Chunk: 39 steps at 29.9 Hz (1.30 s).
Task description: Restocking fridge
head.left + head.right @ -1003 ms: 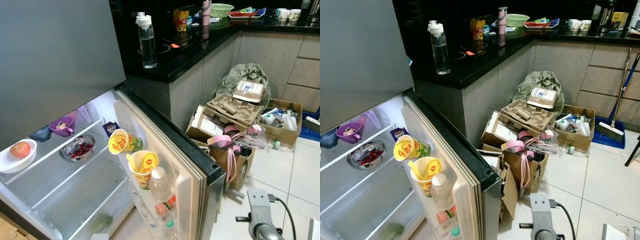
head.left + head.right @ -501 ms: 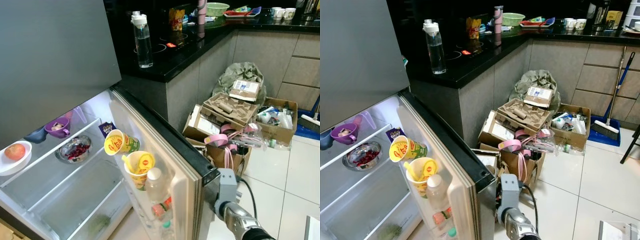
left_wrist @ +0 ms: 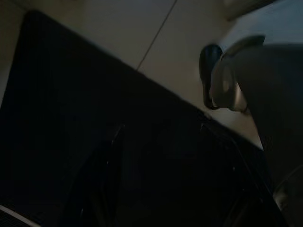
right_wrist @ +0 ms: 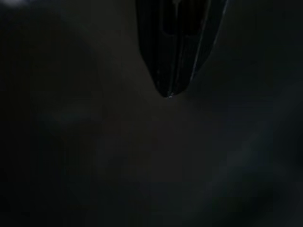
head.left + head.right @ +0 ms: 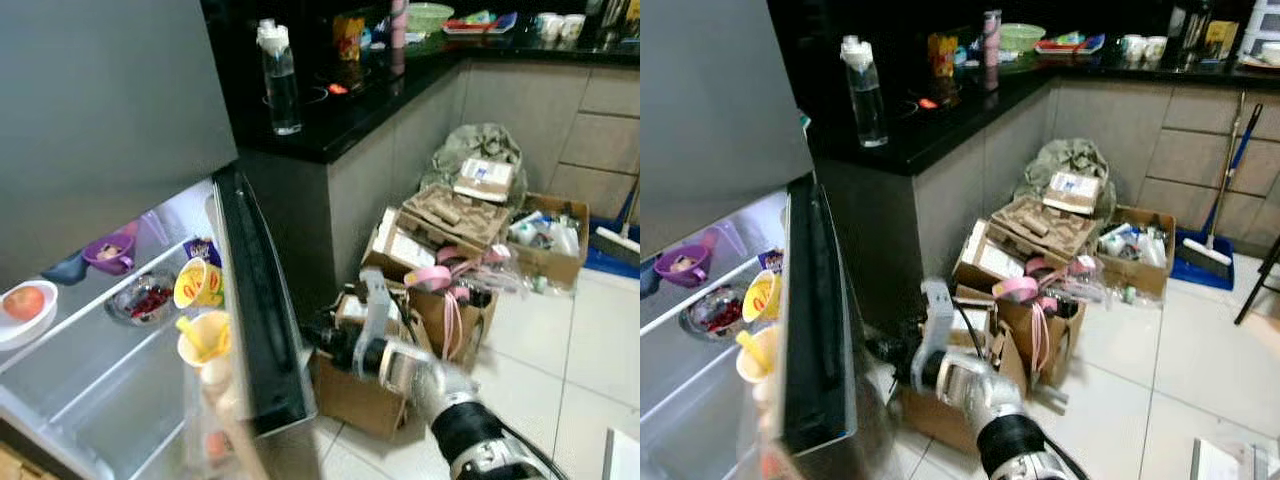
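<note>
Your fridge door (image 5: pixel 255 310) is swung about halfway, black edge facing you, yellow cups (image 5: pixel 200 285) and a bottle in its rack.

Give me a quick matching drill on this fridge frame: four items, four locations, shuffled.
Items:
1. apple
2. water bottle
3. broom
4. yellow cups

Locations:
A. on the black counter
B. in the fridge door rack
C. in a white bowl on a fridge shelf
D. leaning by the cabinets, head on the floor

Pairs: 1-C, 2-A, 3-D, 4-B
</note>
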Tool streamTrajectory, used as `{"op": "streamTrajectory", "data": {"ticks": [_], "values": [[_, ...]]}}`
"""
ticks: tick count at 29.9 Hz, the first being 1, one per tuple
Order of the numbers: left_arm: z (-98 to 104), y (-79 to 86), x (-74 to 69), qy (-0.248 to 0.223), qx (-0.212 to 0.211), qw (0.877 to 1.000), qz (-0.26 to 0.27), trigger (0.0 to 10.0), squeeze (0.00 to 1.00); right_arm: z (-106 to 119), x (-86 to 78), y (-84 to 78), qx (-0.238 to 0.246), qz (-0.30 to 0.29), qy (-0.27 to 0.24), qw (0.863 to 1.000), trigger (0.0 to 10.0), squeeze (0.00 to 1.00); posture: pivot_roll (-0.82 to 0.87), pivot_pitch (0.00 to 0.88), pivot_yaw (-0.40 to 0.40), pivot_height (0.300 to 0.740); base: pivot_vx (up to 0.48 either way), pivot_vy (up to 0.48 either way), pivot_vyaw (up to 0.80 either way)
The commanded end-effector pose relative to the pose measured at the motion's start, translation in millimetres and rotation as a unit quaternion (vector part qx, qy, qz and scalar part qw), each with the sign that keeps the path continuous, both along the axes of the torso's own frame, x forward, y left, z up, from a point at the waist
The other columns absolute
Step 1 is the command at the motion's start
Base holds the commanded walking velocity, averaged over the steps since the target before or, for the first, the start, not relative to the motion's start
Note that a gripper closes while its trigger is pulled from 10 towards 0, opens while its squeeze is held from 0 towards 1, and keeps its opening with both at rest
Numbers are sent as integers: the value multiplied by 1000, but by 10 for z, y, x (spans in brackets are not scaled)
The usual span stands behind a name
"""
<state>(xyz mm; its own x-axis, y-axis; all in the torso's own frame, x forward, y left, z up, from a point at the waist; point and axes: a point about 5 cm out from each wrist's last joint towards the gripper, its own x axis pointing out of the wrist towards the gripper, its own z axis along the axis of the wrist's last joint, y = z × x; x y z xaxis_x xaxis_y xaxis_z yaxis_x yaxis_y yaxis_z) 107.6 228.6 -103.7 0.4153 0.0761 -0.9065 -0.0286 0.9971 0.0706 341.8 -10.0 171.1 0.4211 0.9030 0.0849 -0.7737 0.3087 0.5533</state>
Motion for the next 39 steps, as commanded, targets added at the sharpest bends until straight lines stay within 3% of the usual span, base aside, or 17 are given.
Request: {"op": "streamTrajectory", "data": {"ticks": [1, 8, 10, 11, 12, 13, 14, 15, 18, 19, 22, 23, 25, 26, 29, 33, 39], "values": [[-15, 13, -61, 11, 2, 1000, -1, 10000, 0, 56, -350, 641, 86, 92, 38, 991, 10000, 0, -115, 118, 66, 740, 0, 0, 0], [-17, 6, -64, 13, 1, 1000, -7, 10000, 0, -472, -242, 250, 13, 15, 78, 997, 10000, 0, -124, 122, 74, 740, 0, 0, 0], [-20, -3, -65, 15, 0, 1000, -10, 10000, 0, -829, -233, -48, -110, -49, 87, 989, 10000, 0, -127, 121, 75, 740, 0, 0, 0], [-20, -3, -65, 15, 0, 1000, -10, 10000, 0, -829, -233, -48, -110, -49, 87, 989, 10000, 0, -127, 121, 75, 740, 0, 0, 0], [-21, -8, -64, 15, 0, 1000, -11, 10000, 0, -1057, -255, -253, -189, -87, 100, 973, 10000, 0, -127, 119, 75, 740, 0, 0, 0], [-21, -8, -64, 15, 0, 1000, -11, 10000, 0, -1057, -255, -253, -189, -87, 100, 973, 10000, 0, -127, 119, 75, 740, 0, 0, 0], [-20, -13, -57, 14, 1, 1000, -14, 10000, 0, -1402, -332, -674, -299, -161, 129, 932, 10000, 0, -125, 118, 74, 740, 0, 0, 0], [-20, -13, -57, 14, 1, 1000, -14, 10000, 0, -1402, -332, -674, -299, -161, 129, 932, 10000, 0, -125, 118, 74, 740, 0, 0, 0], [-12, -29, -25, 8, 2, 1000, -30, 10000, 0, -1726, -496, -1261, -369, -252, 173, 878, 10000, 0, -126, 119, 74, 740, 0, 0, 0], [-12, -29, -25, 8, 2, 1000, -30, 10000, 0, -1726, -496, -1261, -369, -252, 173, 878, 10000, 0, -126, 119, 74, 740, 0, 0, 0], [-8, -53, 0, 3, -1, 999, -46, 10000, 0, -1873, -642, -1571, -399, -290, 195, 848, 10000, 0, -129, 121, 77, 740, 0, 0, 0], [-8, -53, 0, 3, -1, 999, -46, 10000, 0, -1873, -642, -1571, -399, -290, 195, 848, 10000, 0, -129, 121, 77, 740, 0, 0, 0], [-9, -86, 9, 1, -6, 998, -63, 10000, 0, -2015, -825, -1842, -439, -318, 210, 813, 10000, 0, -132, 123, 82, 740, 0, 0, 0], [-9, -86, 9, 1, -6, 998, -63, 10000, 0, -2015, -825, -1842, -439, -318, 210, 813, 10000, 0, -132, 123, 82, 740, 0, 0, 0], [2, -135, 56, -15, -10, 996, -84, 10000, 0, -2156, -1051, -2097, -488, -347, 225, 769, 10000, 0, -133, 122, 82, 740, 0, 0, 0], [46, -212, 189, -46, -21, 990, -128, 10000, 0, -2231, -1191, -2219, -501, -369, 240, 745, 10000, 0, -132, 118, 76, 740, 0, 0, 0], [49, -201, 205, -40, -10, 988, -146, 10000, 0, -2259, -1231, -2219, -505, -369, 241, 742, 10000, 0, -132, 118, 76, 740, 0, 0, 0]]}}
